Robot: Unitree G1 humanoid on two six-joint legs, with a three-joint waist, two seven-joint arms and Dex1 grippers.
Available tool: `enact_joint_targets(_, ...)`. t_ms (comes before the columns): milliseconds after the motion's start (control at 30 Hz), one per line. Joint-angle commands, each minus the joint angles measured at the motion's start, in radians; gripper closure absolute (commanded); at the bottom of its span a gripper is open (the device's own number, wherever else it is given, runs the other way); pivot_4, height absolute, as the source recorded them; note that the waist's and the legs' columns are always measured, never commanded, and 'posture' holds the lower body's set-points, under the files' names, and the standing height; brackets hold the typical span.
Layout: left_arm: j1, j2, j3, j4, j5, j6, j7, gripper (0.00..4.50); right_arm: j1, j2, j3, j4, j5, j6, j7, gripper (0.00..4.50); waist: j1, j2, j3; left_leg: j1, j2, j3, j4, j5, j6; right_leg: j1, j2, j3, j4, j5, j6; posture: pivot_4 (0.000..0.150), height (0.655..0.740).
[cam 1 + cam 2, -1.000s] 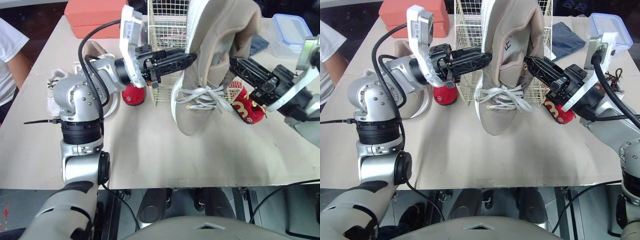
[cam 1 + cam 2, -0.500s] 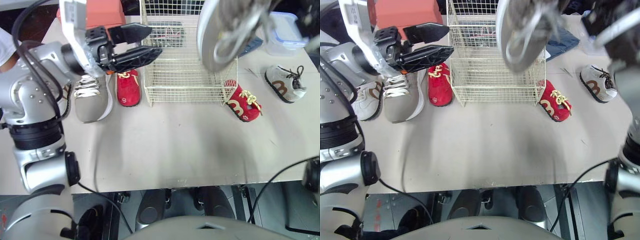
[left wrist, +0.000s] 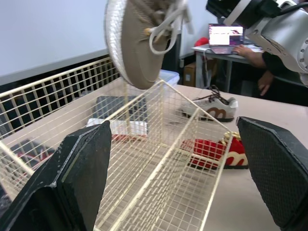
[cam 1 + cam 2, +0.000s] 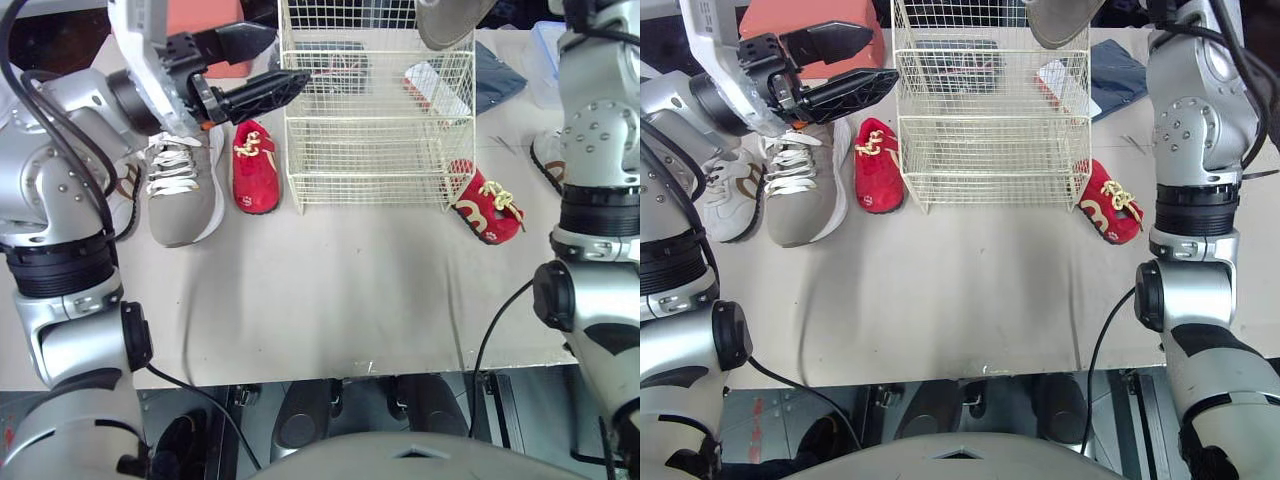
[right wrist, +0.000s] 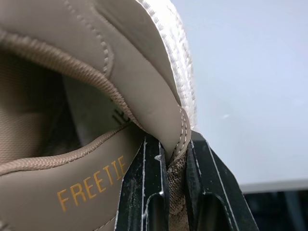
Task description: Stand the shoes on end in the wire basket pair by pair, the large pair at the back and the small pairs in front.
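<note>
While no shoe stands in the cream wire basket (image 4: 365, 160) yet, right gripper (image 5: 174, 159) is clamped on the side of the opening of one large beige lace-up sneaker (image 3: 132, 43), high over basket's back. Left gripper (image 4: 288, 55) gapes empty beside it. On the table: second beige sneaker (image 4: 185, 195), small red shoes (image 4: 252, 170), small white shoes (image 3: 211, 107). All three pairs left.

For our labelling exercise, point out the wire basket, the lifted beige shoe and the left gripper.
wire basket (image 4: 365, 175): left eye view, front wall.
lifted beige shoe (image 3: 127, 48): left wrist view, sole.
left gripper (image 4: 290, 55): left eye view, between fingertips.
</note>
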Motion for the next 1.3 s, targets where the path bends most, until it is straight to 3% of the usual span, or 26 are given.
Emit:
enact_joint_targets(33,-0.013,0.024,0.031,-0.059,-0.021,0.005,0.012,0.02,-0.029,0.01,-0.013,0.039,-0.093,-0.082,0.042,4.5,0.0,0.0,0.0,0.0,0.0,0.0,0.0,0.0,0.0,0.0,0.0,0.0,0.0,0.0,0.0,0.15,0.74)
enact_joint_targets(400,-0.004,0.034,0.03,-0.073,-0.041,0.034,0.035,0.02,-0.074,0.087,-0.033,0.131,-0.207,-0.172,0.087,4.5,-0.005,0.0,0.0,0.001,0.0,0.0,0.0,0.001,-0.002,0.0,0.0,0.0,0.001,0.0,0.0,0.15,0.74)
enact_joint_targets(800,0.009,0.043,0.019,-0.085,-0.038,0.041,0.029,0.02,0.183,0.116,0.066,-0.214,-0.355,0.186,-0.022,4.5,0.004,0.0,0.0,0.001,-0.001,-0.001,-0.001,0.001,-0.002,0.0,0.0,0.0,0.001,0.0,0.0,0.15,0.74)
enact_joint_targets(1100,0.016,0.038,0.005,-0.084,-0.027,0.03,0.023,0.02,0.215,0.145,0.018,-0.181,-0.336,0.39,-0.054,4.5,0.005,-0.001,-0.002,0.002,-0.001,-0.002,-0.001,0.001,-0.002,0.002,0.0,-0.002,0.0,0.0,0.0,0.15,0.74)
enact_joint_targets(1300,0.025,0.032,0.0,-0.086,-0.023,0.023,0.021,0.02,0.182,0.122,0.032,-0.128,-0.362,0.405,-0.012,4.5,0.005,-0.001,-0.002,0.002,-0.001,-0.002,-0.001,0.001,-0.002,0.002,0.0,-0.002,0.0,0.0,0.0,0.15,0.74)
